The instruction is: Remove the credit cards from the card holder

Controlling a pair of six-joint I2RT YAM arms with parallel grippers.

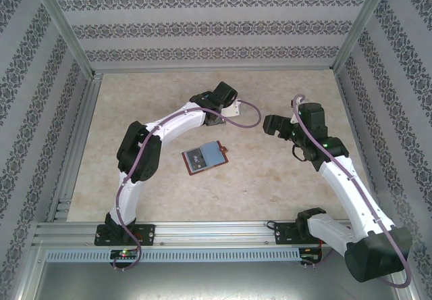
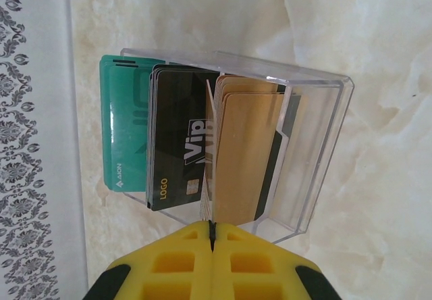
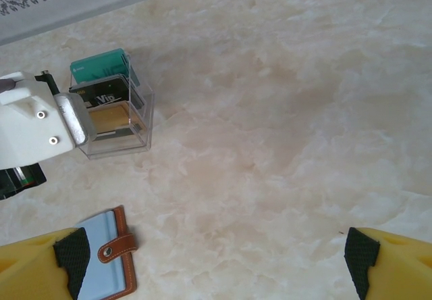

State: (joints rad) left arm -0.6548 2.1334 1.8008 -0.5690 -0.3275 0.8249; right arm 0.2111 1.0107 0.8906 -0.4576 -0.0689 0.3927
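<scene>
Left gripper [image 2: 212, 227] pinches an edge-on credit card [image 2: 208, 151] (over the clear box [image 2: 324, 144]); card holder [image 1: 204, 156] lies base-ward of it, left of the spread right gripper [image 3: 216, 253].

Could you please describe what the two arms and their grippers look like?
Both the left arm and the right arm have white link shells, black joint housings and black bases. A mauve cable runs along each. The left gripper and the right gripper have yellow fingers with moulded rectangular recesses and black pads.
</scene>
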